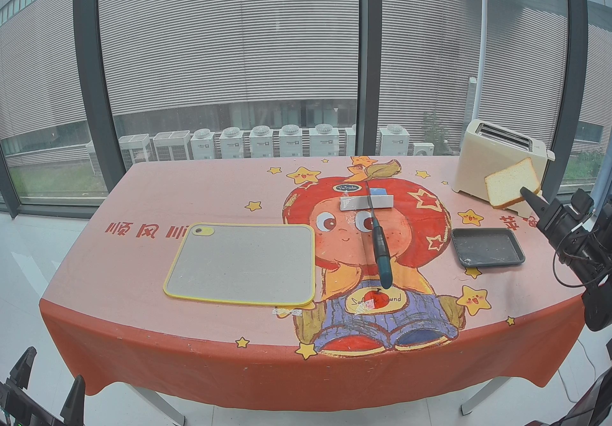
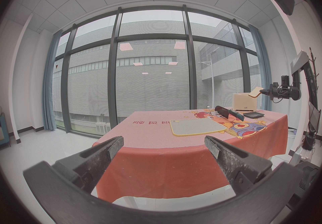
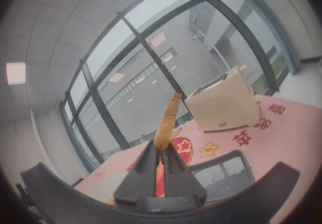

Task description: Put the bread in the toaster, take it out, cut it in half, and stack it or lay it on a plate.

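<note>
A slice of bread (image 1: 512, 182) hangs in the air in front of the cream toaster (image 1: 497, 163) at the table's far right, with my right gripper (image 1: 530, 196) shut on its lower edge. In the right wrist view the bread (image 3: 168, 120) stands edge-on between the closed fingers (image 3: 149, 159), and the toaster (image 3: 223, 104) sits behind it with its slots up. A knife (image 1: 380, 242) with a blue-black handle lies mid-table, its blade on a small rest. My left gripper (image 2: 164, 154) is open, low off the table's near left corner.
A grey cutting board (image 1: 244, 263) with a yellow rim lies left of centre. A dark rectangular plate (image 1: 488, 247) sits near the toaster, below the held bread. A pink cloth with an orange-red border covers the table (image 1: 191, 191). Large windows stand right behind it.
</note>
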